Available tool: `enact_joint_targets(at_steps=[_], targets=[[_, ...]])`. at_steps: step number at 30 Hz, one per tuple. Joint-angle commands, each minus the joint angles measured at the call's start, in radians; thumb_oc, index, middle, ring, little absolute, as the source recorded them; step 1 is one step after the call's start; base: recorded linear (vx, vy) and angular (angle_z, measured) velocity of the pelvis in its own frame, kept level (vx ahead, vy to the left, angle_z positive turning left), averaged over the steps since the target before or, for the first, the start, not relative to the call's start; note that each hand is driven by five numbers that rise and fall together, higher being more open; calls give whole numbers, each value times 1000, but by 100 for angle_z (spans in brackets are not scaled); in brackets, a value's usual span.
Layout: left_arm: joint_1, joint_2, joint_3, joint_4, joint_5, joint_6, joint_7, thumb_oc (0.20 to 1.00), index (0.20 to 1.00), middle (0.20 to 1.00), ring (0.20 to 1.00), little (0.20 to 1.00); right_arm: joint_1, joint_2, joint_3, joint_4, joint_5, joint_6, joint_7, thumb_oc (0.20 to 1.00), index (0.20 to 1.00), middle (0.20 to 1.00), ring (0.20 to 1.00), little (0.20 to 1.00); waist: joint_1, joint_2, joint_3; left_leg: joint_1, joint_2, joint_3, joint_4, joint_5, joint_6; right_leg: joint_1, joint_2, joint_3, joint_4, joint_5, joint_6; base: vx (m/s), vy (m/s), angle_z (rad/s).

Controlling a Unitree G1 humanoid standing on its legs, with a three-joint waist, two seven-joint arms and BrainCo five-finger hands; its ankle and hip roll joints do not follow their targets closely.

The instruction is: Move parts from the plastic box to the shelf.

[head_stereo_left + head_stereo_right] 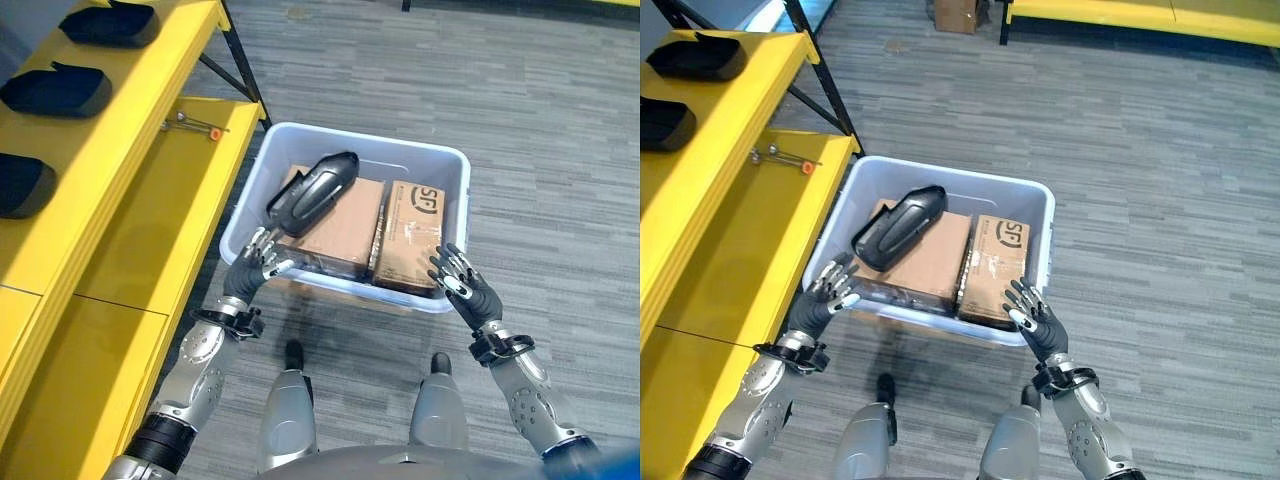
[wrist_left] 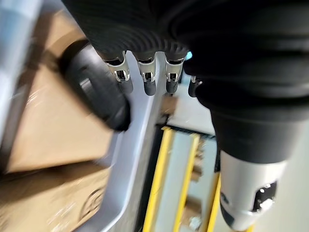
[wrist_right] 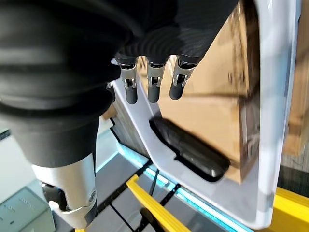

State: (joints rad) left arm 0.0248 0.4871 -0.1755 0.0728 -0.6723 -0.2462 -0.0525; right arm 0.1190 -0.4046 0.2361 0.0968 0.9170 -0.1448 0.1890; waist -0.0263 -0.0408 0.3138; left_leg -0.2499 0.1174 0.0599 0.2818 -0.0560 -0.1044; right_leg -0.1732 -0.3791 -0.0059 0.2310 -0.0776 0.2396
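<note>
The yellow shelf [image 1: 120, 190] runs along the left hand's outer side. Ahead of both sets of fingertips sits the plastic box [image 1: 455, 165], cardboard boxes [image 1: 345, 225] inside it. On them lies one dark part [image 1: 312, 192], its long axis slanting away from the left hand [image 1: 258, 262], which is nearer, fingers spread loosely just short of its near end. The right hand [image 1: 462, 284], fingers also spread and empty, hovers at the box's near rim, farther off.

We counted one plastic box [image 1: 452, 160], just ahead of both hands. Inside it lay one dark part [image 1: 312, 192], near the left hand [image 1: 258, 258], and two cardboard cartons [image 1: 345, 225] [image 1: 410, 235], the second nearer the right hand [image 1: 462, 285]. Three more dark parts [image 1: 110, 20] [image 1: 55, 90] [image 1: 22, 185] sat on one yellow shelf [image 1: 150, 230].
</note>
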Motion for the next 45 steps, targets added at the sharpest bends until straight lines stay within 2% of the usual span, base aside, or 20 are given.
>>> enact_joint_targets(at_steps=[1,6,12,15,17,20,24,25,27,28,31,35,42,45], targets=[[30,-12,51,-72,48,-66,16,1000,1000,1000,1000,1000,-12,-33,-33,-57,-7,-27,14,1000,1000,1000,1000,1000,-17,-9,5,-9,76,5,45,-30,21,20,79,-39,-56,43,-62,32,83,-14],[28,-14,46,-74,40,-67,11,1000,1000,1000,1000,1000,-17,-42,-33,-70,-14,-26,22,1000,1000,1000,1000,1000,-19,-25,1,-25,64,10,45,-32,27,29,67,-52,-93,67,-55,15,55,-8],[19,2,54,-97,97,-74,25,1000,1000,1000,1000,1000,-3,-47,-32,-92,-9,-24,37,1000,1000,1000,1000,1000,-27,-47,-4,-33,63,17,19,-18,27,21,66,-59,-121,91,-53,-6,5,2],[-38,22,64,-107,176,-89,66,1000,1000,1000,1000,1000,-3,-49,-23,-101,-5,-25,42,1000,1000,1000,1000,1000,-37,-61,1,-36,73,28,5,-8,24,3,70,-53,-128,104,-51,-17,2,-3],[-106,55,79,-104,286,-107,125,1000,1000,1000,1000,1000,-9,-49,-18,-103,-2,-24,49,1000,1000,1000,1000,1000,-44,-71,9,-35,81,35,5,-9,22,-5,76,-45,-131,108,-50,-27,11,-8],[-205,82,82,-88,370,-120,196,1000,1000,1000,1000,1000,-17,-51,-8,-108,-1,-24,56,1000,1000,1000,1000,1000,-55,-81,13,-44,84,44,-2,1,20,-26,77,-36,-136,120,-49,-37,13,-17],[-377,122,49,-14,518,-121,322,1000,1000,1000,1000,1000,-31,-64,10,-120,5,-21,61,1000,1000,1000,1000,1000,-71,-93,31,-64,90,49,0,7,15,-57,81,-25,-135,130,-50,-51,1,-11],[-451,137,32,29,571,-113,379,1000,1000,1000,1000,1000,-29,-72,19,-125,8,-24,64,1000,1000,1000,1000,1000,-82,-98,40,-72,95,53,1,11,11,-67,84,-23,-137,135,-50,-56,-9,-8],[-489,142,21,54,600,-111,406,1000,1000,1000,1000,1000,-28,-73,22,-125,8,-23,65,1000,1000,1000,1000,1000,-87,-100,43,-79,96,54,2,15,11,-75,84,-23,-136,137,-50,-34,-12,-7],[-554,161,1,93,652,-96,452,1000,1000,1000,1000,1000,-29,-75,28,-126,12,-24,69,1000,1000,1000,1000,1000,-97,-103,51,-85,100,56,1,18,7,-82,87,-23,-138,141,-50,-15,-9,-7],[-590,172,-10,126,671,-89,474,1000,1000,1000,1000,1000,-27,-77,30,-125,16,-24,71,1000,1000,1000,1000,1000,-102,-105,53,-90,104,57,2,20,5,-88,88,-22,-139,143,-49,-13,-14,-6],[-750,224,-72,264,725,-58,534,1000,1000,1000,1000,1000,-28,-95,50,-133,28,-31,80,1000,1000,1000,1000,1000,-126,-115,69,-112,119,60,10,24,-4,-113,96,-17,-140,153,-48,-14,-23,-13],[-845,272,-114,397,742,-29,543,1000,1000,1000,1000,1000,-14,-110,58,-146,43,-33,94,1000,1000,1000,1000,1000,-146,-127,83,-143,134,61,22,28,-10,-144,108,-7,-136,160,-50,3,-20,-8],[-919,299,-149,506,733,-6,550,1000,1000,1000,1000,1000,-3,-123,62,-154,50,-32,100,1000,1000,1000,1000,1000,-160,-132,88,-169,145,59,28,32,-15,-164,114,-6,-133,164,-51,4,-5,-1]])
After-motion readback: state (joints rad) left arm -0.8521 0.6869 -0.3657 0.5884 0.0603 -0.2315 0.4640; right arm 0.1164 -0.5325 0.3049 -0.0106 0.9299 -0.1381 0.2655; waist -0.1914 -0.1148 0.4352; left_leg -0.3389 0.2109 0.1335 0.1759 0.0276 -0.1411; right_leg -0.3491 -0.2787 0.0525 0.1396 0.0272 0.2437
